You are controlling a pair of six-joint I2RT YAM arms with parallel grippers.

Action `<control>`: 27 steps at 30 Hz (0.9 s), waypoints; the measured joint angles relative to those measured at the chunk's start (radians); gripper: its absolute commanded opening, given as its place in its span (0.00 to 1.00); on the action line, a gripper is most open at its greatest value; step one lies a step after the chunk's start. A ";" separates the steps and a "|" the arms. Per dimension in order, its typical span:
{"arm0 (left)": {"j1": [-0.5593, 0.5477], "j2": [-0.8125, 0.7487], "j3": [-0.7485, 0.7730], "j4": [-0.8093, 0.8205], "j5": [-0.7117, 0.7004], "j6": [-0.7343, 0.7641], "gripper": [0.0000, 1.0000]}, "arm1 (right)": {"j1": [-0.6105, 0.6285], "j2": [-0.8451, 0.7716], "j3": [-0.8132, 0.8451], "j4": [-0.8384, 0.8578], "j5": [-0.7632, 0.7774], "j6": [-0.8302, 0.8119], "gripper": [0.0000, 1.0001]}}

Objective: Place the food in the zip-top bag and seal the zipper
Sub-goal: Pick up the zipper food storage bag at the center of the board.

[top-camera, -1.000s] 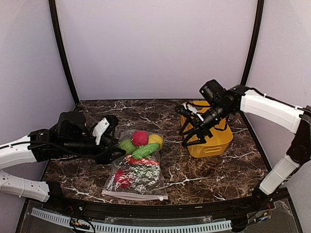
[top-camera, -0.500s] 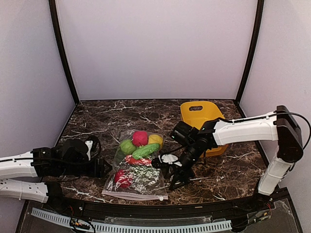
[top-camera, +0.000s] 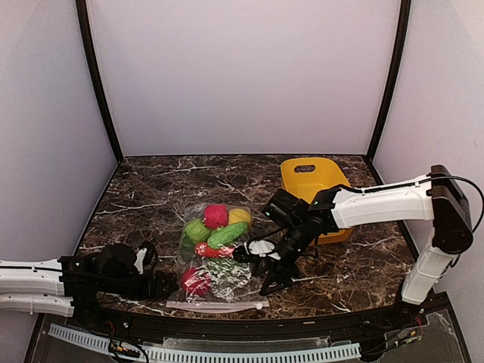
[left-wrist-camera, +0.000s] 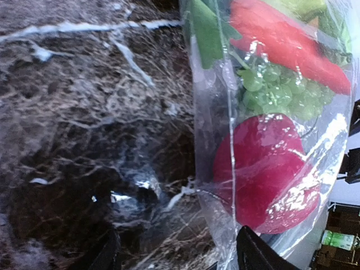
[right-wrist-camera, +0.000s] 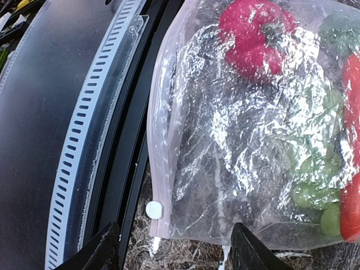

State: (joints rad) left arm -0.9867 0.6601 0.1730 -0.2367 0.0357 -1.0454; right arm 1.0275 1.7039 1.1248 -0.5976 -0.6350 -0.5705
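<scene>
Left gripper: fingers spread wide, clamping nothing. The side edge of the zip-top bag runs up between them.
Just ahead of its tips, inside the bag: a red round fruit. Beyond that are green grapes, then the red pepper.

Right gripper: jaws wide apart too, nothing held, over the bag's near corner.
Right ahead of its tips: white slider on the zipper.

Farther up under the same plastic: cucumber, green round fruit, second red fruit, yellow fruit.

Yellow basket sits behind the right wrist.
</scene>
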 measured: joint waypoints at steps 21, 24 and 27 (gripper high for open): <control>0.000 -0.270 -0.030 0.016 0.097 -0.074 0.68 | 0.000 -0.034 -0.027 -0.002 0.012 -0.004 0.65; 0.001 -0.232 -0.040 0.012 0.118 -0.067 0.68 | 0.000 -0.034 -0.027 -0.003 0.012 -0.004 0.65; 0.001 -0.117 -0.040 0.034 0.151 -0.046 0.66 | 0.000 -0.034 -0.026 -0.006 0.012 -0.004 0.65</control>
State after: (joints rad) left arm -0.9859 0.5430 0.1329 -0.2024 0.1871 -1.0916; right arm 1.0275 1.6695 1.0988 -0.6037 -0.6228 -0.5747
